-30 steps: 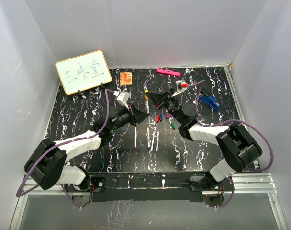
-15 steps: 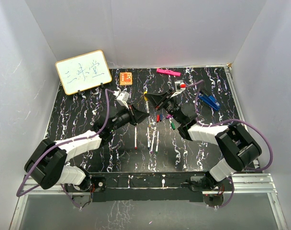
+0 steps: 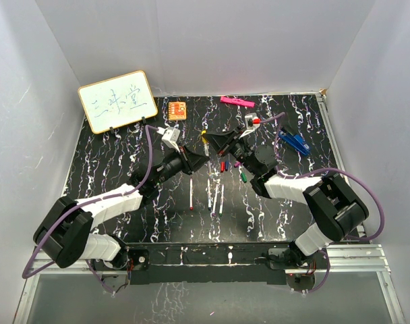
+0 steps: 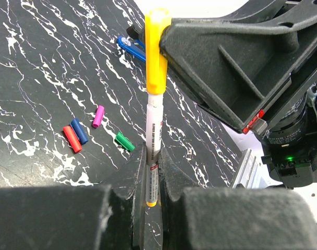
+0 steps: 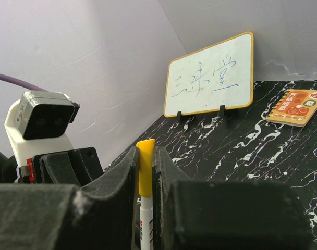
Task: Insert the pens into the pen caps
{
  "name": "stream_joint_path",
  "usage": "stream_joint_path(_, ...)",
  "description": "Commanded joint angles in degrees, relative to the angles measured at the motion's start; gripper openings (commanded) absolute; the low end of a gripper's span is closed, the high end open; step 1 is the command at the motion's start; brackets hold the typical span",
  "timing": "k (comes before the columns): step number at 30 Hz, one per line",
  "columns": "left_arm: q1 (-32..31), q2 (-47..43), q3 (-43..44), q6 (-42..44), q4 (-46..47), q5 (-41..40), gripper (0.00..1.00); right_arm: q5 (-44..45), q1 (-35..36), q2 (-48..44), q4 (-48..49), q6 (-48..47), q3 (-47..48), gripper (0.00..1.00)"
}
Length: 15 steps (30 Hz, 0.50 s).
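Note:
My left gripper (image 4: 152,156) is shut on the white barrel of the yellow pen (image 4: 153,130), held above the table. My right gripper (image 5: 146,156) is shut on the yellow cap (image 5: 145,166), which sits over the pen's tip (image 4: 156,52). In the top view both grippers meet at mid-table, left (image 3: 197,157) and right (image 3: 210,140), with the pen (image 3: 205,143) between them. The red (image 4: 71,139), blue (image 4: 79,130), purple (image 4: 98,116) and green (image 4: 124,141) caps lie loose on the table. Several white pens (image 3: 208,194) lie side by side nearer the front.
A whiteboard (image 3: 117,101) stands at the back left. An orange notebook (image 3: 177,109) and a pink marker (image 3: 237,102) lie at the back. A blue clip (image 3: 296,142) lies to the right. A metal rail (image 3: 330,135) runs along the table's right edge.
My right gripper has barely moved and still holds the yellow cap. Both grippers and the pen have shifted only slightly.

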Motion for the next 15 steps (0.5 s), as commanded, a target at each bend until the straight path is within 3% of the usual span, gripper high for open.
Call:
stream_joint_path(1,-0.17,-2.84,0.01,0.48,3.94,-0.46,0.00,-1.96,0.49,-0.14,0.06,-1.33,-0.33,0.00)
stream_joint_path(15,-0.08,-6.80,1.83,4.68,0.55,-7.90,0.00,-6.14,0.92,1.09,-7.72,-5.05,0.81,0.00)
